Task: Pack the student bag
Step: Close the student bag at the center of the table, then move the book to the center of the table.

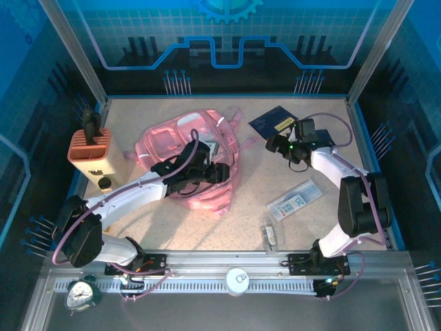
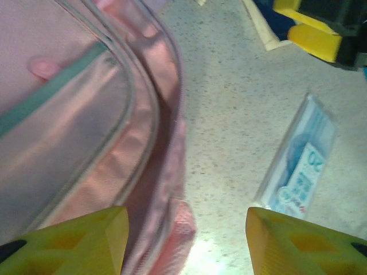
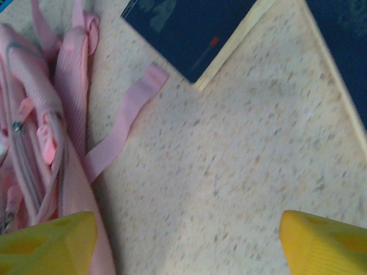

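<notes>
- While the student bag [image 1: 186, 155] is lying flat on the desk [image 1: 255, 227], just left of centre in the overhead view, neither arm is carrying anything, so the step in hand seems to be opening the bag and fetching a first item.
- The left end effector [image 1: 217, 172] is hovering over the bag's right-hand edge with its fingers spread apart and gripping nothing. In its wrist view the zip seam [image 2: 178, 103] is running down toward the gap between them.
- The right end effector [image 1: 274, 143] is sitting to the right of the bag, just beside the dark blue books [image 1: 274, 121], with its fingers wide apart and empty.
- To do this well, I am judging that the left one should be pinching the fabric beside the zip and lifting it to hold the mouth open, rather than pressing the soft cloth flat.
- Each book is lying flat, so the right one is probably needing to approach its pale page edge [image 3: 229, 48] low and square. Otherwise the fingers risk sliding over the cover.
- The loose pink strap [image 3: 123, 123] is trailing toward the books and could be snagging.
- Counting:
  - one bag
  - two books
  - one clear packet with a blue label [image 1: 296, 200]
  - one small clear item [image 1: 269, 236] near the lower edge
  - one orange-and-cream pen holder [image 1: 89, 153] at the left
  - one alarm clock [image 1: 83, 293] in the lower-left corner
</notes>
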### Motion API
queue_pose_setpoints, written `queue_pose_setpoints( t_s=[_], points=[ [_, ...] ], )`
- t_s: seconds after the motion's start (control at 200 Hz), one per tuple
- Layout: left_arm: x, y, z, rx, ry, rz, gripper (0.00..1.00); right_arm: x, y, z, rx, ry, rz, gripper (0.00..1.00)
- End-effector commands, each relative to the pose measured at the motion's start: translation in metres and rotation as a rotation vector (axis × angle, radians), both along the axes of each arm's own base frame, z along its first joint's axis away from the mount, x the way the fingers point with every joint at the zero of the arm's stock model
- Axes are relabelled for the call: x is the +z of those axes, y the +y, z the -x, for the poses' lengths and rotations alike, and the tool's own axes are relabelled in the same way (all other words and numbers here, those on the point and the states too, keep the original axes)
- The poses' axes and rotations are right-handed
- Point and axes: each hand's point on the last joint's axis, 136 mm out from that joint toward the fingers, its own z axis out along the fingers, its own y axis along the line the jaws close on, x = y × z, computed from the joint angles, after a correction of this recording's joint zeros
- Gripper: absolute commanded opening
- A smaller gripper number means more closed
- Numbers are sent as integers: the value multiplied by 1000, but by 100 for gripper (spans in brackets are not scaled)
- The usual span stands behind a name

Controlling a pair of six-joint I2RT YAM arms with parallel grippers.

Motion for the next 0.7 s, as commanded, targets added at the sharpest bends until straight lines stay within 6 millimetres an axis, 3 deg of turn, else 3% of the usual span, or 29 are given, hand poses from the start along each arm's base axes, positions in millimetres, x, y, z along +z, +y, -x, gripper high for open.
queue_pose_setpoints(
  t_s=[0.0, 0.165, 0.435, 0.695],
  points=[
    [6, -22, -2, 40, 24, 128, 58, 1, -17, -29, -64, -49, -6, 89],
    [6, -43, 1, 18, 22, 126, 62, -10, -35, -56, -103, -44, -27, 94],
    [-5, -57, -4, 20, 43, 120, 64, -32, -53, -91, -117, 12, -8, 96],
    [-11, -60, -8, 19, 46, 83, 65, -57, -52, -102, -109, 98, -19, 97]
  ],
)
